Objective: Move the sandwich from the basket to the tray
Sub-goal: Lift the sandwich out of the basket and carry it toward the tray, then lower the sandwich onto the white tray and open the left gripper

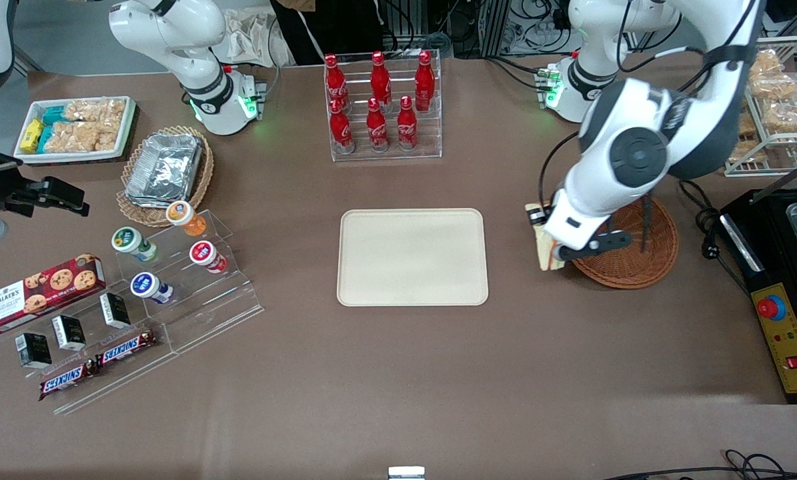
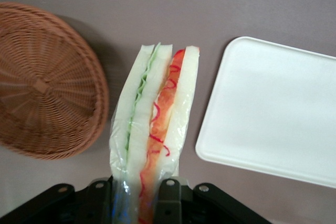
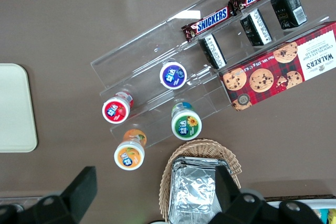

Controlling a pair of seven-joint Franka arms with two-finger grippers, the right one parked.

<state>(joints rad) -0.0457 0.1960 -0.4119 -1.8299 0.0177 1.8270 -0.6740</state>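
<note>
The sandwich, pale bread with green and red-orange filling in clear wrap, is held upright by my left gripper, which is shut on its upper end. In the front view the gripper hangs with the sandwich just outside the rim of the reddish-brown wicker basket, on the side toward the tray. The basket has nothing in it. The cream-beige tray lies bare at the table's middle, a short way from the sandwich; one of its corners shows beside the sandwich in the wrist view.
A clear rack of red cola bottles stands farther from the front camera than the tray. A tan basket of foil containers, an acrylic stand with cups and snack bars lie toward the parked arm's end. A black control box sits at the working arm's end.
</note>
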